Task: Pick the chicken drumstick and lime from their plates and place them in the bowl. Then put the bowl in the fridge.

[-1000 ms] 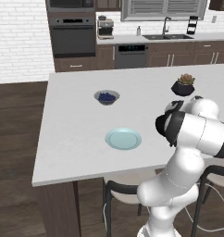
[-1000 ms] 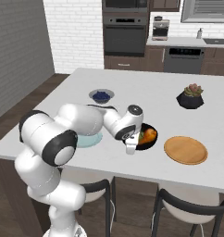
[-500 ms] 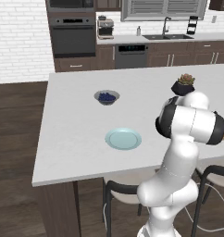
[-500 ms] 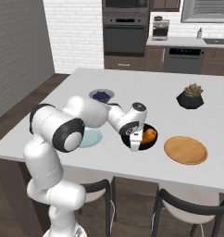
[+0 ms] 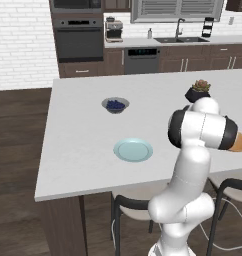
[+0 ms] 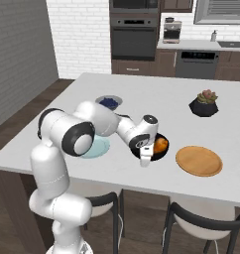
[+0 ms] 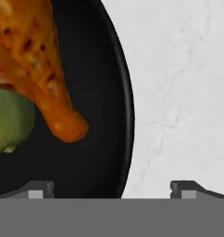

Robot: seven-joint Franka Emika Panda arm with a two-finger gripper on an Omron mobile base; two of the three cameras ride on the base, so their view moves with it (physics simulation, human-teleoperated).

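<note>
The black bowl (image 6: 156, 151) stands on the island counter between the two plates. In it lie the orange-brown chicken drumstick (image 7: 44, 69) and the green lime (image 7: 7, 120), touching each other. My gripper (image 7: 113, 190) hangs open at the bowl's near rim (image 7: 127, 115), one fingertip (image 7: 37, 190) over the inside and the other over the white counter. From the right base view the gripper (image 6: 145, 158) points down at the bowl's front-left edge, beside the drumstick (image 6: 161, 145). Both the blue-green plate (image 5: 133, 150) and the wood plate (image 6: 199, 160) are bare. The fridge is out of view.
A small grey bowl of blueberries (image 6: 109, 102) sits further back on the counter, and a black pot with a succulent (image 6: 204, 104) stands at the back right. Two stools (image 6: 206, 223) are tucked under the near counter edge. An oven wall and a sink run behind.
The arm's elbow has swung up and over toward the bowl. The hand has dropped slightly at the bowl's near rim. The jaws have stayed open.
</note>
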